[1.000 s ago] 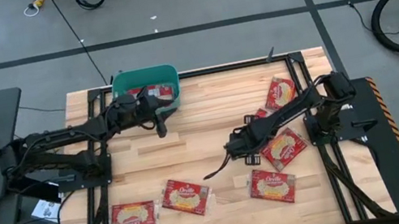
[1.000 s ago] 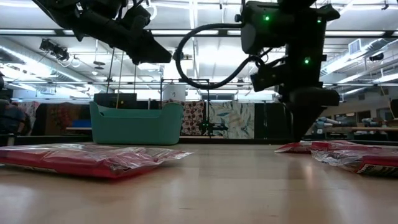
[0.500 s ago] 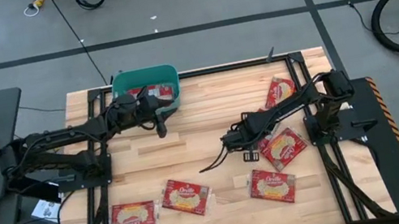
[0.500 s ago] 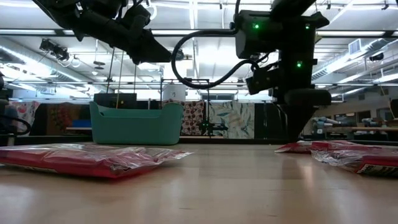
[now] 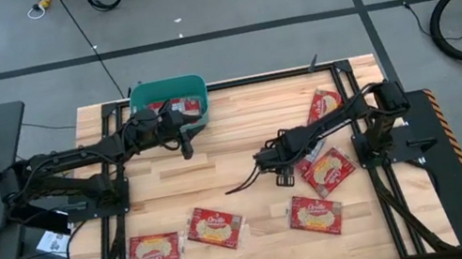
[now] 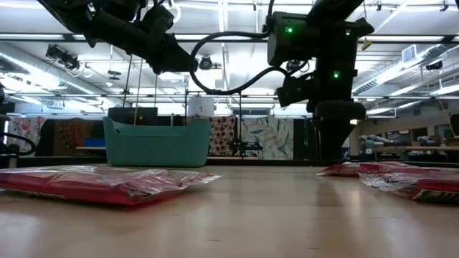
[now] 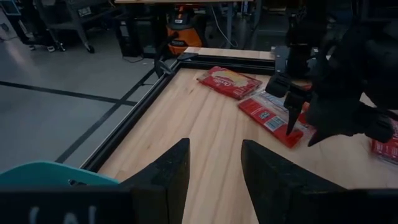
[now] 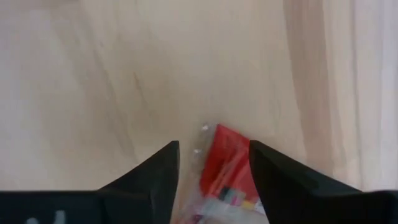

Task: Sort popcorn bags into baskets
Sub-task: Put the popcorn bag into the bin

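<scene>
The teal basket (image 5: 141,93) stands at the table's far edge with red packets (image 5: 190,106) inside. My left gripper (image 5: 185,149) hangs open and empty just beside it, above the table (image 7: 214,146). My right gripper (image 5: 283,166) is open and points down at mid table. In the right wrist view (image 8: 214,146) its fingers stand on either side of the end of a red packet with a silver-blue label (image 8: 225,169), which lies flat on the wood. I cannot tell whether they touch it. This packet also shows in the left wrist view (image 7: 268,116).
More red-orange packets lie flat on the table: one at the far right (image 5: 323,106), two at the right (image 5: 329,169) (image 5: 315,215) and two near the front edge (image 5: 216,227) (image 5: 154,251). A loose cable (image 5: 239,185) hangs from the right arm. Bare wood lies at mid table.
My right gripper has moved a little to the left, still pointing down, and its cable has swung with it. The packets lie as they did.
</scene>
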